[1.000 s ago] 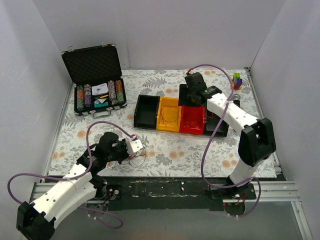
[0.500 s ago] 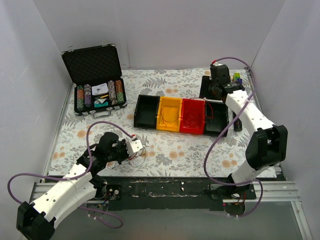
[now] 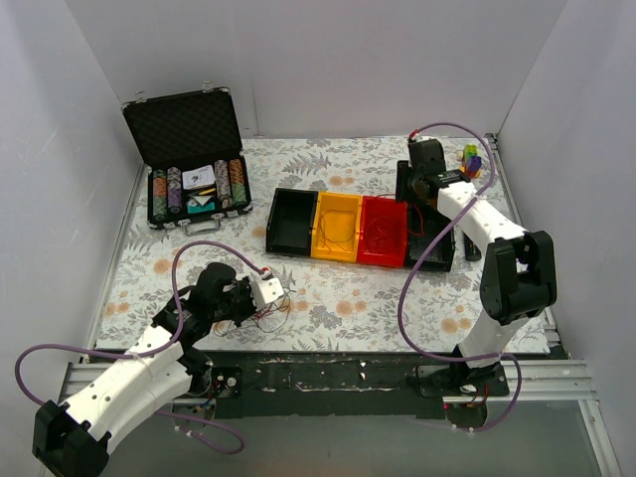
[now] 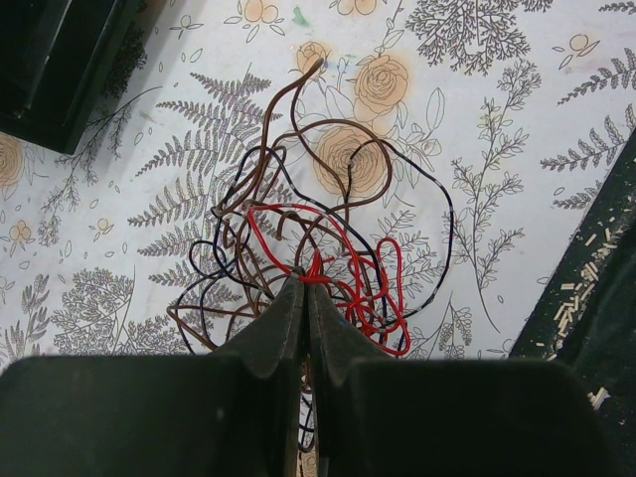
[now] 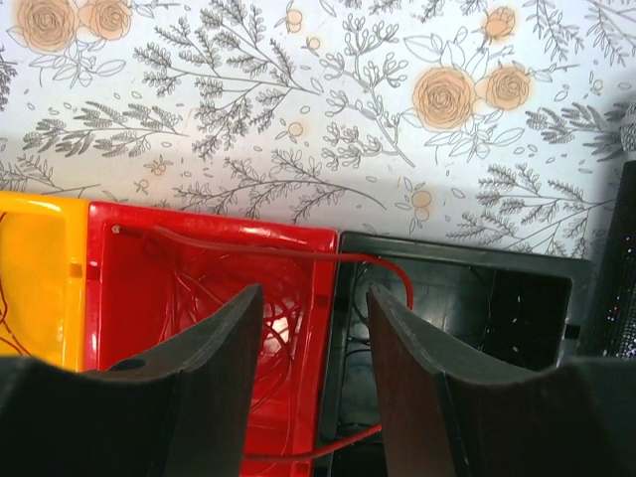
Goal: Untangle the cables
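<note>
The cables (image 4: pixel 318 234) are a tangle of thin red, brown and dark wires on the floral mat, also seen in the top view (image 3: pixel 270 314). My left gripper (image 4: pixel 305 281) is shut on the tangle, with red strands pinched at its tips; it is near the front left of the mat (image 3: pixel 268 294). My right gripper (image 5: pixel 313 293) is open and empty, above the edge where the red bin (image 5: pixel 199 298) meets a black bin (image 5: pixel 467 308). One red wire (image 5: pixel 298 256) lies across both bins. The right gripper sits at the back right (image 3: pixel 422 184).
A row of bins stands mid-table: black (image 3: pixel 291 221), yellow (image 3: pixel 338 227) with thin wires inside, red (image 3: pixel 383 231), black (image 3: pixel 434 238). An open poker-chip case (image 3: pixel 189 169) is at the back left. A small coloured toy (image 3: pixel 471 159) sits at the back right corner.
My right arm swung from over the red bin to the back right, then came back slightly left over the red and black bins. My left arm and the tangle have not moved.
</note>
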{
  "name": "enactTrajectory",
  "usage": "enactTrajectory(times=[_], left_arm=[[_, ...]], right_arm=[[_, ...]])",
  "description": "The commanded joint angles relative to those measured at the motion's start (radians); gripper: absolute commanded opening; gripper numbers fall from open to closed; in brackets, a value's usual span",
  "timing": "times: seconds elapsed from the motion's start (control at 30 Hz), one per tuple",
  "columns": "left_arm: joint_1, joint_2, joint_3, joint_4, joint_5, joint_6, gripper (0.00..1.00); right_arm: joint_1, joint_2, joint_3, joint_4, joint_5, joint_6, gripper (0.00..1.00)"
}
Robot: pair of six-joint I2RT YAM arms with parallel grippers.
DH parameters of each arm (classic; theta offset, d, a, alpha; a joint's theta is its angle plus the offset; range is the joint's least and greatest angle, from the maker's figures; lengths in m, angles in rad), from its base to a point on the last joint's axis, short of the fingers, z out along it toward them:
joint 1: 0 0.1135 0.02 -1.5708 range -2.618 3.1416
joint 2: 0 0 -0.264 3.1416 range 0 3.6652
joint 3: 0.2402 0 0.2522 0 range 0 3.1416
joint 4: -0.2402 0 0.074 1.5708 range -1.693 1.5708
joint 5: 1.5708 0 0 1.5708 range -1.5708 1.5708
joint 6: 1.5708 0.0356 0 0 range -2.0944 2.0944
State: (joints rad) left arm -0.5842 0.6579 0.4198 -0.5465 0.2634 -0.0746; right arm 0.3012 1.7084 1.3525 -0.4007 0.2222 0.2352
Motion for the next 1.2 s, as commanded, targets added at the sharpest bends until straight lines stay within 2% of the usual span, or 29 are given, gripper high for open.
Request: enactTrajectory(times=[0.0, 0.1, 0.37, 0.43, 0.6, 0.8, 0.93, 1.17], left_arm=[[0.006, -0.007, 0.008, 0.002, 0.019, -0.002, 0.0], [0.006, -0.001, 0.013, 0.008, 0.013, 0.002, 0.0], [0.006, 0.008, 0.017, 0.016, 0.008, 0.009, 0.0], [0.006, 0.008, 0.02, 0.016, 0.007, 0.009, 0.0], [0.006, 0.006, 0.02, 0.014, 0.002, 0.01, 0.0], [0.006, 0.0, 0.017, 0.011, 0.003, 0.01, 0.0], [0.006, -0.001, 0.014, 0.01, 0.004, 0.01, 0.0], [0.006, -0.003, 0.014, 0.008, 0.0, 0.012, 0.0]], right_arm=[[-0.001, 0.014, -0.003, 0.097, 0.017, -0.05, 0.53], [-0.001, 0.042, -0.007, 0.102, -0.015, -0.06, 0.52], [-0.001, 0.045, -0.052, 0.152, -0.018, -0.054, 0.39], [-0.001, 0.045, -0.053, 0.152, -0.003, -0.054, 0.32], [0.001, 0.01, -0.058, 0.149, -0.007, -0.042, 0.01], [0.004, -0.061, -0.066, 0.155, 0.026, -0.056, 0.01], [0.004, -0.055, -0.062, 0.131, 0.055, -0.071, 0.25], [0.004, -0.033, -0.079, 0.149, 0.052, -0.083, 0.45]])
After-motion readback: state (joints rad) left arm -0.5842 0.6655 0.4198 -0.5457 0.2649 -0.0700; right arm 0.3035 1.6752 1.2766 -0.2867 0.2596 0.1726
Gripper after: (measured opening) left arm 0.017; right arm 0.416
